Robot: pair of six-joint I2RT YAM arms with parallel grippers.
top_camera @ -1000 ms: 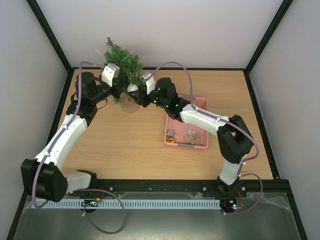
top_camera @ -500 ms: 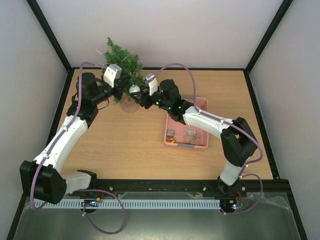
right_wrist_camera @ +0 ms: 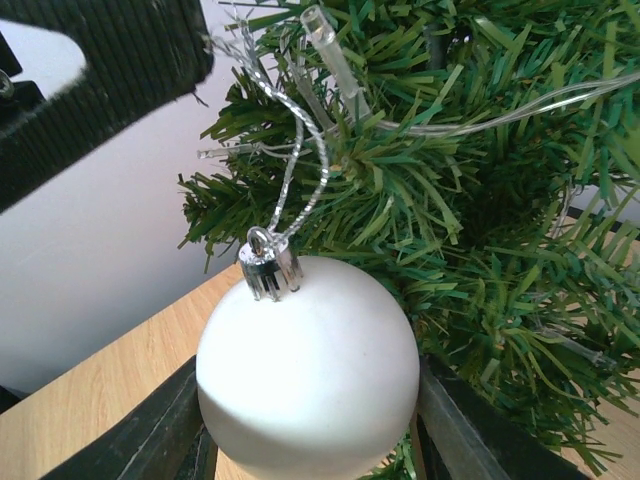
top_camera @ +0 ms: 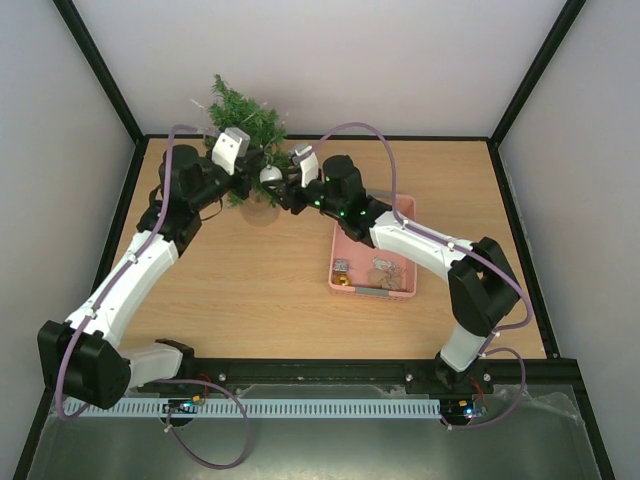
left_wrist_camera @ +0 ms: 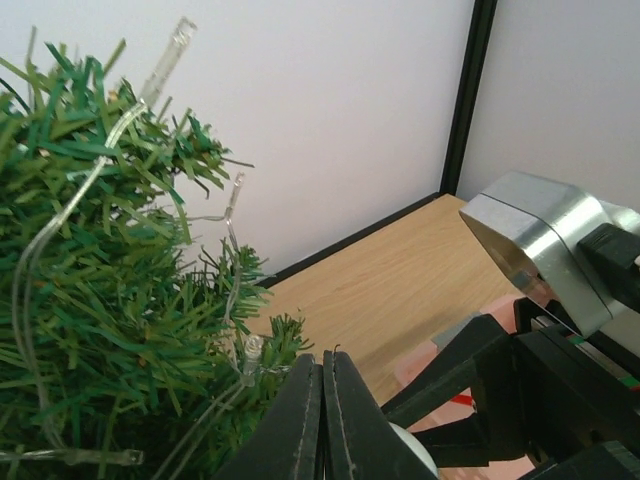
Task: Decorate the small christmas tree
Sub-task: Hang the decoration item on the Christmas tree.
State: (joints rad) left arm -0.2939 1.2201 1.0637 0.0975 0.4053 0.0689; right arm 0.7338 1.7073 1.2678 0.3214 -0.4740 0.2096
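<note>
Right gripper (right_wrist_camera: 307, 430) pinches white bauble (right_wrist_camera: 307, 360) between both fingers. Silver cap (right_wrist_camera: 270, 265) on top; thin silver loop (right_wrist_camera: 300, 150) rises from cap to left gripper's fingertips. Small christmas tree (right_wrist_camera: 480, 200) directly ahead of right gripper, branches close behind bauble, clear light string (right_wrist_camera: 335, 50) draped through needles. Left gripper (left_wrist_camera: 322, 405): fingers pressed together, tips at tree's lower branches, tree on its left, right gripper just beyond its tips. Tree stands at far edge of table (top_camera: 250, 300). Pink basket (top_camera: 400, 215) behind right gripper, under its forearm.
</note>
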